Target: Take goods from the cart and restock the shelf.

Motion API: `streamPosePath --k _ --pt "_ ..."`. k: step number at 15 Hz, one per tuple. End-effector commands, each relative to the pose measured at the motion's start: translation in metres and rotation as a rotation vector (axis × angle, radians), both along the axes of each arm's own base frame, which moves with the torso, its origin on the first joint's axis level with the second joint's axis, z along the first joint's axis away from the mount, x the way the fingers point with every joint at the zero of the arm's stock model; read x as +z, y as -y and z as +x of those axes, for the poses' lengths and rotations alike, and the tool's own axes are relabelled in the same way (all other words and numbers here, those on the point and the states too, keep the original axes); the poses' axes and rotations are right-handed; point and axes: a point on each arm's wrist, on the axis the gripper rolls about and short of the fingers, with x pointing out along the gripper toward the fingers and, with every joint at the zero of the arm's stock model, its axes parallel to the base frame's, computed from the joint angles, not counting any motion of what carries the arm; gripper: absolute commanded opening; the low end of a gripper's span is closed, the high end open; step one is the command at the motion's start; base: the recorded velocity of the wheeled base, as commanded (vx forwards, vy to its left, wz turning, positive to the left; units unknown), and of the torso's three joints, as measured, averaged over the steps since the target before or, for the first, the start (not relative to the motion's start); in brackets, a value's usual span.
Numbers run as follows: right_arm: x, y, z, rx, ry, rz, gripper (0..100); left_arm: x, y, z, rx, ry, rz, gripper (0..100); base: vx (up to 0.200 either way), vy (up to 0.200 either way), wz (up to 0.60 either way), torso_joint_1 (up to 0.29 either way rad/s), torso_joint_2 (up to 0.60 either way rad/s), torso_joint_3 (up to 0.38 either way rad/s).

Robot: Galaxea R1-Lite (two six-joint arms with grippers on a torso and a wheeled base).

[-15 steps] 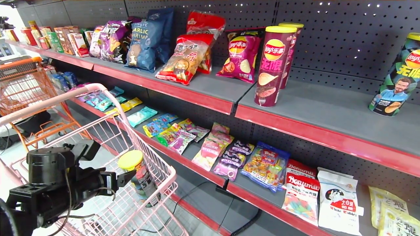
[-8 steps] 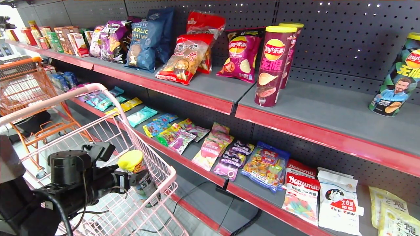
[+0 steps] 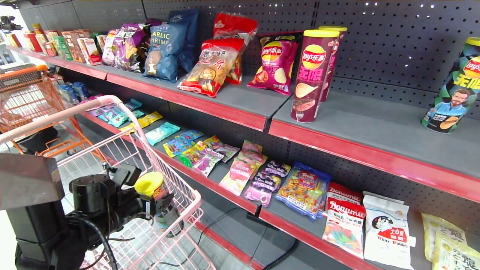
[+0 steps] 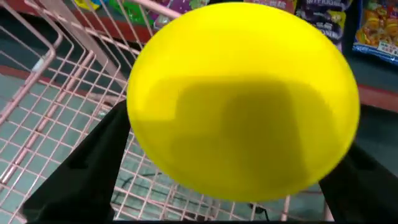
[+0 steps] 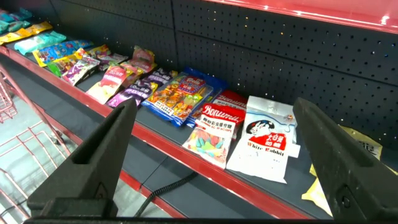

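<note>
Head view: left claw (image 3: 160,201), spread apart, is straddling the upright can (image 3: 150,183) standing in the cart (image 3: 56,117); the shelf (image 3: 375,123) is lying up and right of it. Left wrist view: the lid (image 4: 242,99) is sitting within the claw's gap. Right wrist view: right claw (image 5: 214,106) is gaping, empty.

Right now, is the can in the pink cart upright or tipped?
Roughly upright: the chip can has its yellow lid on top, base down in the pink cart.

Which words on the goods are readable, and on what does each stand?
"GARLIC SHRIMP": blue bag.
"White Rabbit": white bag.
"Bonumu": red-and-white bag.
"Lay's": purple can, pink bag, green can.
Other print is too small or blurred.
</note>
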Motion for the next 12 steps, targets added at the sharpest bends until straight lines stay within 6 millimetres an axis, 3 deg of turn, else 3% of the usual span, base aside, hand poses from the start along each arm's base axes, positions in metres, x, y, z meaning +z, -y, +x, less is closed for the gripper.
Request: streamPosePath --k 1,3,4,9,12 --pt "0.000 0.000 0.000 0.001 -0.001 -0.002 100 -0.021 0.003 0.004 -0.012 -0.029 0.010 100 0.000 0.000 0.00 0.000 0.00 0.000" --pt "0.000 0.000 0.000 0.001 -0.001 -0.002 100 -0.026 0.004 0.005 -0.019 -0.034 0.008 100 0.000 0.000 0.00 0.000 0.00 0.000" --pt "0.000 0.000 0.000 0.001 -0.001 -0.002 100 -0.028 0.005 0.007 -0.021 -0.035 0.009 0 0.000 0.000 0.00 0.000 0.00 0.000" --pt "0.000 0.000 0.000 0.001 -0.001 -0.002 100 -0.026 0.006 0.011 -0.052 -0.002 -0.010 0 0.000 0.000 0.00 0.000 0.00 0.000" --pt "0.000 0.000 0.000 0.001 -0.001 -0.002 100 0.014 0.005 -0.001 -0.058 0.088 -0.025 0 0.000 0.000 0.00 0.000 0.00 0.000"
